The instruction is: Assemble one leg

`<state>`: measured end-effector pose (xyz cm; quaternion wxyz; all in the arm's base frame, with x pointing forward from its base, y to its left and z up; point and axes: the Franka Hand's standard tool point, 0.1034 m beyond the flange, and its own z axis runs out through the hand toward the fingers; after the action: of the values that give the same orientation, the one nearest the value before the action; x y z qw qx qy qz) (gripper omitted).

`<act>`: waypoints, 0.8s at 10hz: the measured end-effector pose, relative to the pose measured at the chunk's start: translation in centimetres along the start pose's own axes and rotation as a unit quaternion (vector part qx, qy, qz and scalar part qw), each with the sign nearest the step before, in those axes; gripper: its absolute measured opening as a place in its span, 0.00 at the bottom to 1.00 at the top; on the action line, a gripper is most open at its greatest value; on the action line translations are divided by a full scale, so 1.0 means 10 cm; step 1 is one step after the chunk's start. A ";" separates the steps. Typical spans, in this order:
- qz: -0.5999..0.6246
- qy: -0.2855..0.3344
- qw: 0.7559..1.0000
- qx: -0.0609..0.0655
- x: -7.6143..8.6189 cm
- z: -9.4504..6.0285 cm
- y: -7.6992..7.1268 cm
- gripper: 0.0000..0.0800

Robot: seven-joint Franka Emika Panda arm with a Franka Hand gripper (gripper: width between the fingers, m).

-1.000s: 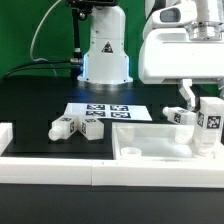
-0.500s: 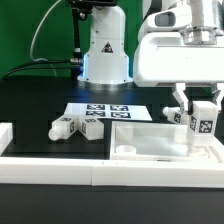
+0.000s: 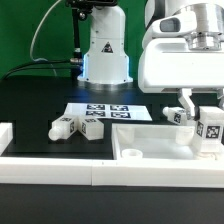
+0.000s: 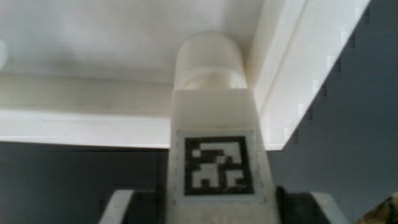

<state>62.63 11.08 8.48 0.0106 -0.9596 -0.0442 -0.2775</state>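
Front of scene, exterior view: a white ledge (image 3: pixel 50 163) runs along the table edge. Just behind it lies the large white panel (image 3: pixel 113 143) with its raised rim, its floor bare but for small round white pieces near the front left and both back corners.

Over the panel's corner at the exterior view's right, the gripper (image 3: pixel 207 112) is clamped on the leg (image 3: pixel 210 130). The leg hangs roughly upright with one tag facing the camera. Cannot tell from this view whether its lower end touches the panel or hangs just above it.

Wrist view confirms the hold: the gripper (image 4: pixel 210 207) has a finger on either flat side of the leg (image 4: pixel 214 110). Tag sharp in the middle, rounded free end pointing at the inside corner of the panel (image 4: pixel 311 60).

Handling, judged: the leg looks like rigid moulded plastic, light and not fragile. Its faces look smooth, so it could twist or slide between the pads under side load. Best hold is on two opposite flat faces, well up the body, leaving the rounded end free for seating. The present hold looks about right.

Further back: two loose legs (image 3: pixel 66 128) lie on the black table just beside the marker board (image 3: pixel 105 108). Another tagged block (image 3: pixel 178 117) sits beyond the panel's far rim, probably a leg too. Farthest back is the arm's base (image 3: pixel 105 55).
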 end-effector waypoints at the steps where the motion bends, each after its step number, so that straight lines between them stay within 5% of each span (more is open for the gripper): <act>1: -0.001 0.000 1.000 0.000 0.00 0.00 0.00 0.36; 2: -0.002 0.000 1.000 0.000 0.00 0.00 0.00 0.36; 4: -0.004 -0.001 1.000 0.000 -0.01 0.00 0.00 0.73; 8: 0.032 -0.144 0.989 0.006 0.18 0.00 0.00 0.81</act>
<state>64.14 11.19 9.38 0.0187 -0.9904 -0.0161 -0.1359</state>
